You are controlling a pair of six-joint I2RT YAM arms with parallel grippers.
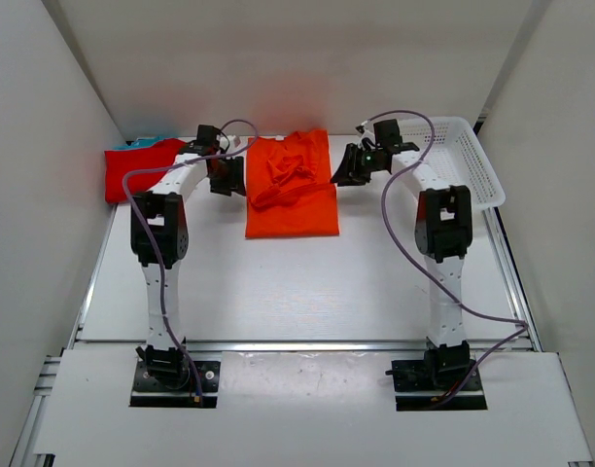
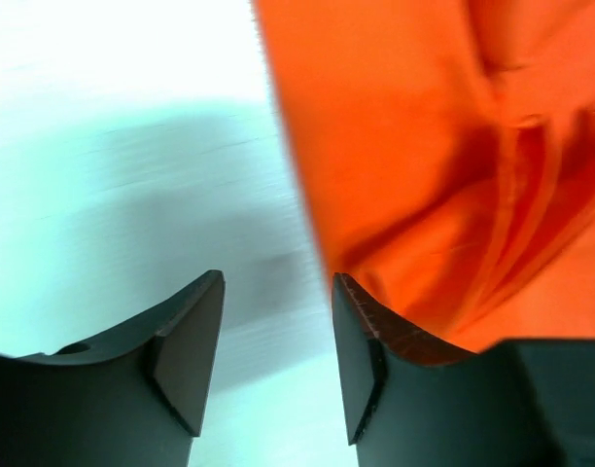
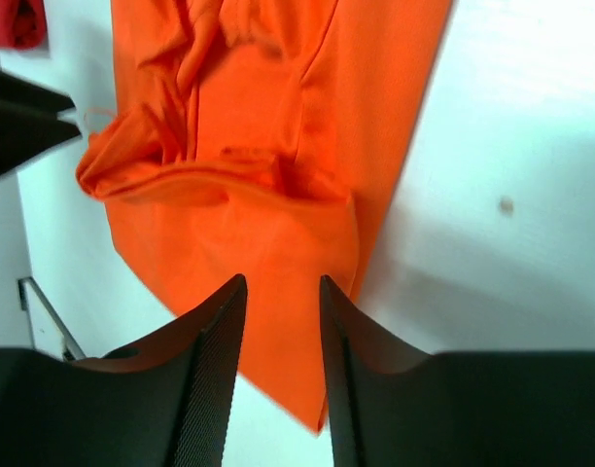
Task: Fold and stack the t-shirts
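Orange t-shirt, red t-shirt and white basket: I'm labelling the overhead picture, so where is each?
orange t-shirt (image 1: 296, 204): top view, on its flat lower half.
red t-shirt (image 1: 132, 173): top view, on the middle of the folded cloth.
white basket (image 1: 468, 161): top view, on its bare mesh floor.

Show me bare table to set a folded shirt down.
Free: the white table's near half, between the left arm and right arm, in front of the orange cloth t-shirt. Crowded: the far edge, red folded t-shirt left, white plastic mesh basket right.
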